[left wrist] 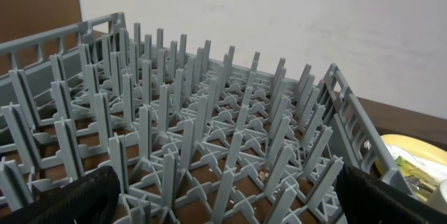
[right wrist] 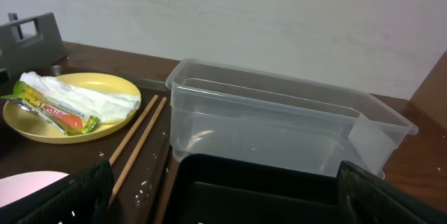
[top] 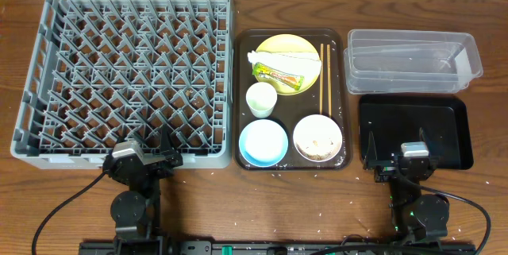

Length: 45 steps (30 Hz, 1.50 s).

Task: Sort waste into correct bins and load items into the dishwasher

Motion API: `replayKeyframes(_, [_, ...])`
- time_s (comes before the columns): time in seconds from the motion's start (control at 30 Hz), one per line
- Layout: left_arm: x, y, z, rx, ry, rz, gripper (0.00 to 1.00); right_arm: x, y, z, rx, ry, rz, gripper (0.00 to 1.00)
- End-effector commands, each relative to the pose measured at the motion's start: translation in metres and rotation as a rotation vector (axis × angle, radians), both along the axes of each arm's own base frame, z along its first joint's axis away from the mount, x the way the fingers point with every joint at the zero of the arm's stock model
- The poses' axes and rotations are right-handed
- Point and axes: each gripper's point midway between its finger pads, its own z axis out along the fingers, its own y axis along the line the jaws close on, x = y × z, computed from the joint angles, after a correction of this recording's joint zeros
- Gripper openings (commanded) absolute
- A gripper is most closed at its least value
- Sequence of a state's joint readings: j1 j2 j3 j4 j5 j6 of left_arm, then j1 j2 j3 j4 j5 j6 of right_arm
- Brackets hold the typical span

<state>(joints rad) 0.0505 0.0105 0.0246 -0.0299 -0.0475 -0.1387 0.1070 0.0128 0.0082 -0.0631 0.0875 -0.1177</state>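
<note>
The grey dish rack (top: 127, 76) fills the left of the table and shows in the left wrist view (left wrist: 195, 133). The brown tray (top: 243, 96) holds a yellow plate (top: 302, 47) with the green-and-yellow wrapper (top: 279, 75) and crumpled white paper (top: 298, 66), a white cup (top: 261, 98), a light blue bowl (top: 263, 142), a white bowl (top: 317, 137) with rice scraps, and chopsticks (top: 325, 79). The clear tub (top: 413, 60) and black tray (top: 413, 128) are at the right. My left gripper (top: 144, 156) is open at the rack's front edge. My right gripper (top: 397, 153) is open over the black tray's front edge.
Loose rice grains are scattered on the wooden table in front of the brown tray and near the right arm. In the right wrist view the plate (right wrist: 28, 116), chopsticks (right wrist: 136, 140), clear tub (right wrist: 279, 119) and black tray (right wrist: 265, 196) lie ahead.
</note>
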Motion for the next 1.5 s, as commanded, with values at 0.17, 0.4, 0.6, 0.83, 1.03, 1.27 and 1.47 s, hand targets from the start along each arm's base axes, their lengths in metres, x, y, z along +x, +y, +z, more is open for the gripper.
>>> replayKeyframes(0.17, [-0.0008, 0.0003, -0.0174, -0.011, 0.049, 0.004, 1.0, 0.0002, -0.0073, -0.0016, -0.013, 0.004, -0.035, 0.99])
replayKeyframes(0.4, [-0.0008, 0.0003, -0.0176, -0.011, 0.05, 0.004, 1.0, 0.0002, -0.0073, -0.0016, -0.013, 0.004, -0.035, 0.99])
replayKeyframes(0.6, [-0.0008, 0.0003, -0.0176, -0.011, 0.05, 0.004, 1.0, 0.0002, -0.0073, -0.0016, -0.013, 0.004, -0.035, 0.99])
replayKeyframes(0.83, [-0.0008, 0.0003, -0.0175, -0.011, 0.049, 0.004, 1.0, 0.0002, -0.0073, -0.0016, -0.013, 0.004, -0.035, 0.99])
replayKeyframes(1.03, [-0.0008, 0.0003, -0.0175, -0.011, 0.049, 0.004, 1.0, 0.0002, -0.0073, -0.0016, -0.013, 0.004, -0.035, 0.99])
replayKeyframes(1.27, [-0.0008, 0.0003, -0.0176, -0.011, 0.05, 0.004, 1.0, 0.0002, -0.0073, -0.0016, -0.013, 0.004, -0.035, 0.99])
replayKeyframes(1.47, [-0.0008, 0.0003, -0.0176, -0.011, 0.05, 0.004, 1.0, 0.0002, -0.0073, -0.0016, -0.013, 0.004, -0.035, 0.99])
